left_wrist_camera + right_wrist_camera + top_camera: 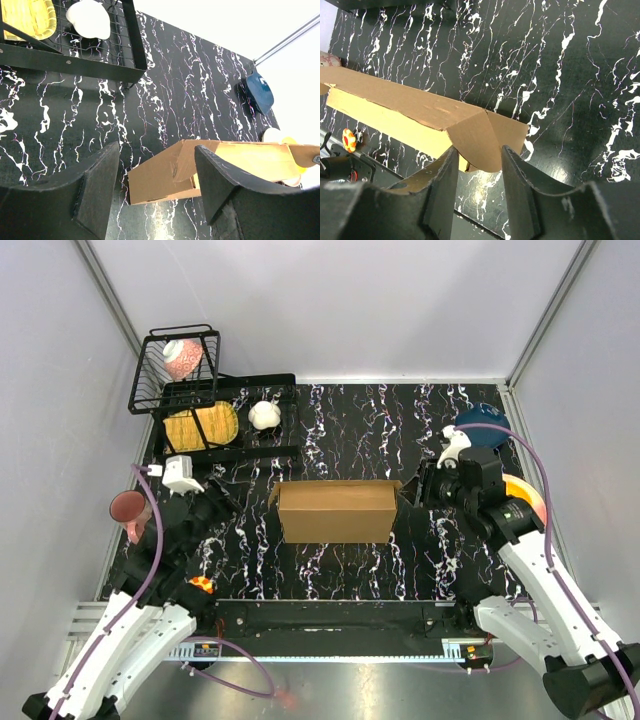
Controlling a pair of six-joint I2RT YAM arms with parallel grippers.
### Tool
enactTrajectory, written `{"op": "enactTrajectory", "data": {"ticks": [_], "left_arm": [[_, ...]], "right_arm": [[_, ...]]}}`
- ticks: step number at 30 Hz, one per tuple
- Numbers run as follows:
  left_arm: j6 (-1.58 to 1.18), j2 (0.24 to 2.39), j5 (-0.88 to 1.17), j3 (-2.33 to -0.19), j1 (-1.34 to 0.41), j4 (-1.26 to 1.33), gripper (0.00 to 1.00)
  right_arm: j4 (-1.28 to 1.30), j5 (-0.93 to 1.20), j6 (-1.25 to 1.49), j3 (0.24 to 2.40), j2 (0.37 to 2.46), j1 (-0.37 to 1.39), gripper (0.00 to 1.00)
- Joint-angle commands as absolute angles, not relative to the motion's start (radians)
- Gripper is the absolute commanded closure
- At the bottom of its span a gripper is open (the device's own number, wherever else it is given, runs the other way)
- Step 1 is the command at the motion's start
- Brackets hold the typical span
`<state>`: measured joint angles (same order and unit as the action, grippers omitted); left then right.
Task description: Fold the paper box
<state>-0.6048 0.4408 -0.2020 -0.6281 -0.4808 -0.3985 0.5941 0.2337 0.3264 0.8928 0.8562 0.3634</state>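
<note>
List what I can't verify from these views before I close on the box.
- Right wrist view: whether the right hand touches the end flap of the paper box; its fingers cover the flap's edges.
- Top view: the box's interior, hidden by its own top panel.
- Left wrist view: the box's near end, partly behind the left hand.

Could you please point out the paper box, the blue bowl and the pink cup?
paper box (pixel 336 510), top external view, middle of its visible panel.
blue bowl (pixel 260 92), left wrist view, its middle.
pink cup (pixel 128 507), top external view, its opening.

matt brown cardbd paper box (pixel 336 511), glossy blk marbled table (pixel 350 430), metal wire rack (pixel 152 375).
</note>
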Motion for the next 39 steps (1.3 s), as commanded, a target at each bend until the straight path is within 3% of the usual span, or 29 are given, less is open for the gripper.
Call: {"op": "enactTrajectory", "data": {"ticks": [1, 13, 20, 29, 39], "left_arm": [[-0.571, 0.452, -0.163, -0.669, -0.482, -0.347, 0.35], [-0.534, 0.500, -0.065, -0.661, -0.482, -0.307, 0.35], [-0.516, 0.502, -0.008, -0.650, -0.482, -0.275, 0.35], [-0.502, 0.496, 0.319, -0.554, -0.482, -0.156, 0.36], [-0.407, 0.407, 0.377, -0.624, -0.482, -0.336, 0.35]], "right_arm": [[0.528, 0.224, 0.327, 0.893, 0.879, 0.371, 0.57], [0.503, 0.229, 0.327, 0.877, 0.876, 0.374, 0.71], [0.500, 0.233, 0.336, 0.867, 0.873, 0.376, 0.73], [0.503, 0.230, 0.348, 0.867, 0.870, 0.379, 0.75], [0.509, 0.226, 0.347, 0.871, 0.874, 0.379, 0.75]]}}
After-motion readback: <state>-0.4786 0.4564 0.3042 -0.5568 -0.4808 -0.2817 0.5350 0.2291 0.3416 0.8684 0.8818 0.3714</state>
